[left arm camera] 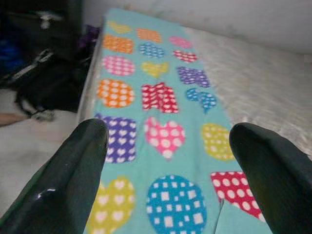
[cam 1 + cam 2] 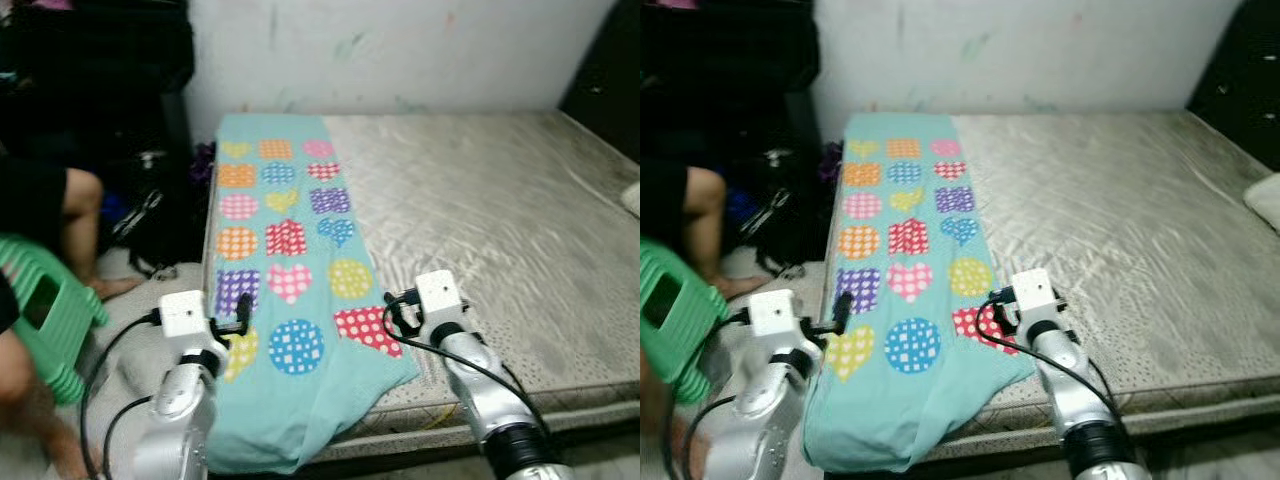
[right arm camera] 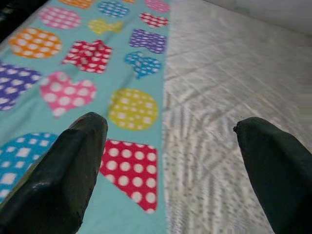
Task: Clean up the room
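Green plastic stool (image 2: 45, 310) sits far left by a person's legs. Your left gripper (image 2: 243, 312), fingers spread and empty, hovers at the near left edge of the teal blanket (image 2: 285, 290) folded along the mattress (image 2: 500, 230). Right gripper (image 2: 392, 312), also spread and empty, hovers at its near right edge. Next, probably grasp both corners.

A soft matt fleece blanket (image 2: 285, 270) lies on a sheeny quilted mattress (image 2: 500, 230); the green stool (image 2: 45, 310) looks plastic.

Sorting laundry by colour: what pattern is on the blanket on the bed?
Turquoise blanket with polka-dotted hearts, circles and squares in many colours; clearest in the left eye view.
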Robot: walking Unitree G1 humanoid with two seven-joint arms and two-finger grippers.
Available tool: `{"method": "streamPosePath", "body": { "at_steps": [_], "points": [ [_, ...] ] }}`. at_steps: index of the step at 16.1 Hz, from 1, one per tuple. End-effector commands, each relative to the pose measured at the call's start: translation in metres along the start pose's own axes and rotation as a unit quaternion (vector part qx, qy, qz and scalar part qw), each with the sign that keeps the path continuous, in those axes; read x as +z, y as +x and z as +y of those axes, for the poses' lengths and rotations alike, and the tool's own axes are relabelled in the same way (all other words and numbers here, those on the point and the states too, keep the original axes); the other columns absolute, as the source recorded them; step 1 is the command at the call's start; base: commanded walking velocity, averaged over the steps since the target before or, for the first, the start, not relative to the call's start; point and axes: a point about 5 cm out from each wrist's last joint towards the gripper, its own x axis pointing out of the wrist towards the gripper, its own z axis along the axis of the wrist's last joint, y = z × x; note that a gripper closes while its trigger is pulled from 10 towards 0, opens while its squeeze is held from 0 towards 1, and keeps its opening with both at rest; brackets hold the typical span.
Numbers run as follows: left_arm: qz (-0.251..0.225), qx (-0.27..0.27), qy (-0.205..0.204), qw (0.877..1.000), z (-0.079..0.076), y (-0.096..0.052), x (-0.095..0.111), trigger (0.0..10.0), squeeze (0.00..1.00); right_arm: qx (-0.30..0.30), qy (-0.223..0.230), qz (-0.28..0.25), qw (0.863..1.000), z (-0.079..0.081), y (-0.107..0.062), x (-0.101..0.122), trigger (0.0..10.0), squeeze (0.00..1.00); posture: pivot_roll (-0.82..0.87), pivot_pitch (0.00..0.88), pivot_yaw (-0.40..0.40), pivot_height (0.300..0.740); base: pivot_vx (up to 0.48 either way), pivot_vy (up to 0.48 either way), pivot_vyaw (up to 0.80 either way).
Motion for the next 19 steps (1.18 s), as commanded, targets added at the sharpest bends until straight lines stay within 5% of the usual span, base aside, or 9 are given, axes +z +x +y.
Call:
{"method": "streamPosePath", "body": {
  "at_steps": [1,4,16,19],
  "points": [
    [-0.008,0.006,0.008,1.0,0.0043,0.0005,0.0051,10.0,0.0,0.004,0.008,-0.001,1.0,0.0041,0.0013,0.0019,10.0,0.0,-0.08,0.0,-0.034,0.74,0.0,0.48,0.0],
    [-0.009,0.006,0.008,1.0,0.0041,0.0008,0.0054,10.0,0.0,0.005,0.007,-0.001,1.0,0.0041,0.0014,0.0022,10.0,0.0,-0.08,0.0,-0.035,0.74,0.0,0.48,0.0],
    [-0.024,0.0,-0.001,1.0,0.0041,0.0002,0.0095,10.0,0.0,0.004,0.013,-0.007,1.0,0.0055,0.0021,0.0041,10.0,0.0,-0.08,0.0,-0.035,0.74,0.0,0.0,0.0],
    [-0.022,0.004,0.0,1.0,0.0045,0.0004,0.009,10.0,0.0,0.002,0.019,-0.003,1.0,0.0056,0.0021,0.0031,10.0,0.0,-0.08,0.0,-0.035,0.74,0.0,0.0,-0.73]
  ]
}}
